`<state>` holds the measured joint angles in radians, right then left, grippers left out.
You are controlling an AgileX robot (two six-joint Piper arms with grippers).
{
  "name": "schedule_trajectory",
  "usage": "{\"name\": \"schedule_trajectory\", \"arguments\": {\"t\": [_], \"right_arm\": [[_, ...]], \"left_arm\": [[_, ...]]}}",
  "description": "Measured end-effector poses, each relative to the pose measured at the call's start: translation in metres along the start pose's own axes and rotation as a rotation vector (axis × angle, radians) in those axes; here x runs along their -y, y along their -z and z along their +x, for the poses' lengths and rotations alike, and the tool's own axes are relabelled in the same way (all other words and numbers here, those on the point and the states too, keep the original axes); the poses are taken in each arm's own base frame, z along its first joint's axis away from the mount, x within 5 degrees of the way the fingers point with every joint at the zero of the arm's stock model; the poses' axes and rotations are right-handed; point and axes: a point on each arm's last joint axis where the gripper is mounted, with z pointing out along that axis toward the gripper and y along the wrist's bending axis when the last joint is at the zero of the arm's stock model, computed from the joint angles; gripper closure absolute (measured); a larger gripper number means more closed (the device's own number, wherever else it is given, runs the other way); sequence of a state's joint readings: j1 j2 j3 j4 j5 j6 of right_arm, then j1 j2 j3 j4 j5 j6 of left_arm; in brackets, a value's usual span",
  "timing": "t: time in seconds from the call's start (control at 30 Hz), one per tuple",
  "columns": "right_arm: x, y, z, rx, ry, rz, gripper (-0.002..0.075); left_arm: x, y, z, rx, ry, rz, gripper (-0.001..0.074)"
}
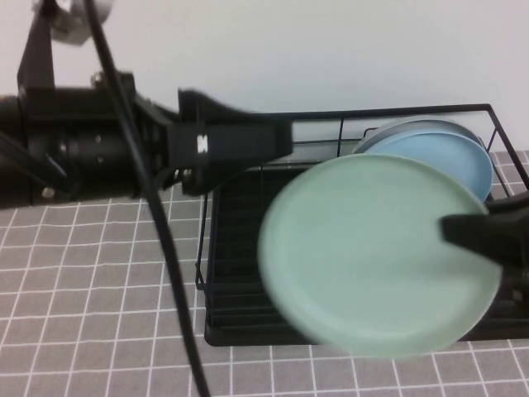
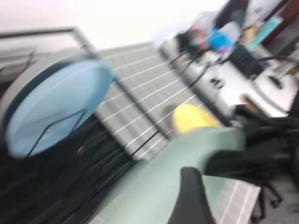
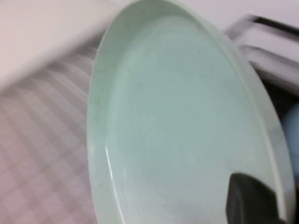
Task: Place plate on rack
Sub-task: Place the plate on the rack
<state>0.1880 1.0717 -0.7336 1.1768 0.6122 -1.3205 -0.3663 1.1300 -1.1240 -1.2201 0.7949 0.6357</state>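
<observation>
The pale mint-green plate (image 1: 372, 256) is held tilted in the air over the front right part of the black wire rack (image 1: 235, 240). My right gripper (image 1: 459, 231) comes in from the right and is shut on the plate's right rim. In the right wrist view one dark finger (image 3: 252, 203) presses on the plate's face (image 3: 177, 121). My left gripper (image 1: 277, 141) hovers above the rack's back left corner, apart from the plate. The plate also shows in the left wrist view (image 2: 154, 186).
A light blue plate (image 1: 446, 157) stands upright in the rack's back right dividers and also shows in the left wrist view (image 2: 51, 107). A black cable (image 1: 165, 248) hangs across the left side. Grey tiled tablecloth (image 1: 83, 281) lies to the rack's left.
</observation>
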Motion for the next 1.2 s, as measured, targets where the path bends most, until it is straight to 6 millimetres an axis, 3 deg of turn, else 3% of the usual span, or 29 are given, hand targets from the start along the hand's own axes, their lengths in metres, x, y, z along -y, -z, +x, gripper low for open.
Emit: {"name": "schedule_trajectory", "arguments": {"t": [0.13, 0.27, 0.3, 0.4, 0.57, 0.73, 0.97, 1.2], "right_arm": [[0.02, 0.003, -0.003, 0.009, 0.168, 0.224, 0.0729], [0.026, 0.004, -0.005, -0.022, 0.495, 0.299, 0.0729], [0.026, 0.004, -0.005, -0.034, 0.57, 0.299, 0.0729], [0.029, 0.004, -0.009, -0.041, 0.672, 0.321, 0.0729], [0.037, 0.001, -0.034, -0.033, 0.818, 0.355, 0.0729], [0.043, -0.012, -0.052, -0.107, 1.018, 0.241, 0.0729], [0.065, -0.036, -0.063, -0.207, 1.064, 0.207, 0.0729], [0.075, -0.053, -0.055, -0.249, 1.057, 0.173, 0.0729]], "left_arm": [[0.003, 0.003, -0.002, 0.022, -0.046, 0.003, 0.0409], [0.0, 0.005, 0.003, -0.03, -0.134, -0.051, 0.0713], [-0.001, 0.007, 0.005, -0.048, -0.162, -0.07, 0.0731], [-0.006, 0.007, 0.008, -0.09, -0.195, -0.127, 0.0735], [-0.016, 0.009, 0.011, -0.139, -0.198, -0.23, 0.0735], [-0.022, 0.012, 0.017, -0.204, -0.213, -0.289, 0.0735], [-0.022, 0.012, 0.021, -0.252, -0.212, -0.277, 0.0735], [-0.022, 0.012, 0.022, -0.263, -0.214, -0.277, 0.0735]]}}
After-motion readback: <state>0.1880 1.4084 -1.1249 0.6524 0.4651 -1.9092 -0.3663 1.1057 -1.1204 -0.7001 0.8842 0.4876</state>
